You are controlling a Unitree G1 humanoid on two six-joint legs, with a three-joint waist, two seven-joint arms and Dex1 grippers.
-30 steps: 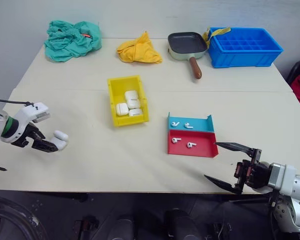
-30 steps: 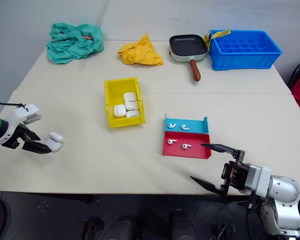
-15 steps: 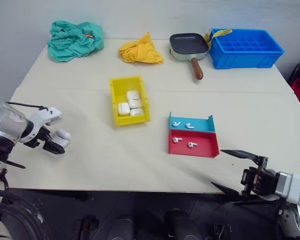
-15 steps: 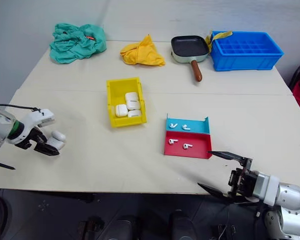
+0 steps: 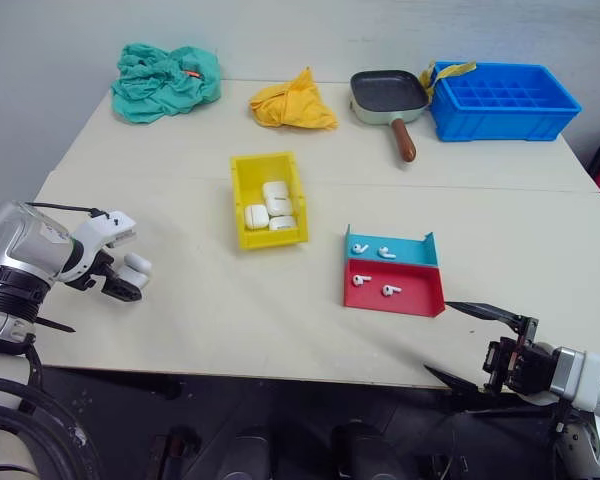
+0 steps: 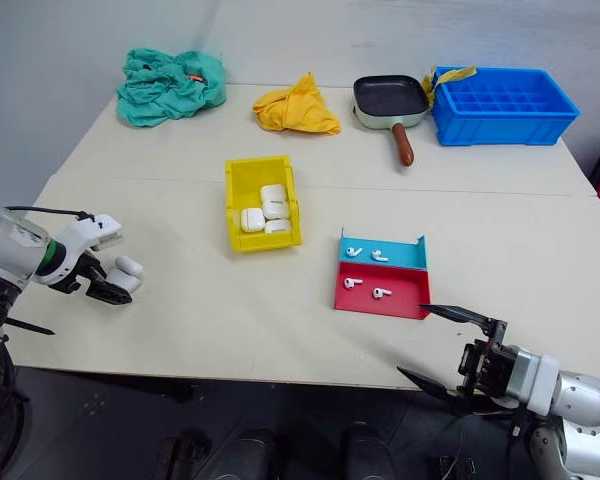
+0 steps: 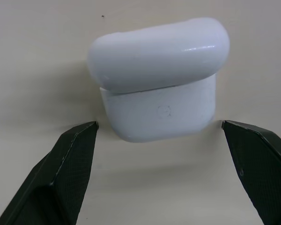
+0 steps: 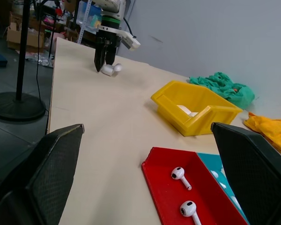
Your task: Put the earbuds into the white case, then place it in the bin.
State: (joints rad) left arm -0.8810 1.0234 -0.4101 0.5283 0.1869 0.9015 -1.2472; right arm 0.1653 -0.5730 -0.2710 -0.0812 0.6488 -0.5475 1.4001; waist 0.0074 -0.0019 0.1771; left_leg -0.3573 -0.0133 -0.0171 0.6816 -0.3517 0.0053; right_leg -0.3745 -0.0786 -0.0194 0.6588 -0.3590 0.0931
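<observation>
Approach to the first grasp. The left claw (image 7: 157, 140) points steeply down at the white case (image 7: 159, 79), its two fingers spread wide, one to either side of the case body and apart from it; nothing is grasped. The case rests on the surface (image 5: 200, 300) near the robot's left edge, its lid seemingly raised a little off the base. The right claw (image 6: 450, 345) hangs released and empty just off the surface's near edge, pointing roughly level across it; beyond its tips lie a red tray (image 6: 400, 300) holding two earbuds (image 6: 382, 293) and, touching that tray's far side, a teal tray (image 6: 405, 255) with two more. The yellow bin (image 6: 238, 185), already carrying four white cases, stands between the two claws, farther in. Judged step: securing the case before any earbud is loaded. The next move calls for sinking the left fingers astride the body below the lid seam, then clenching squarely, since the glossy rounded shell may slip.
</observation>
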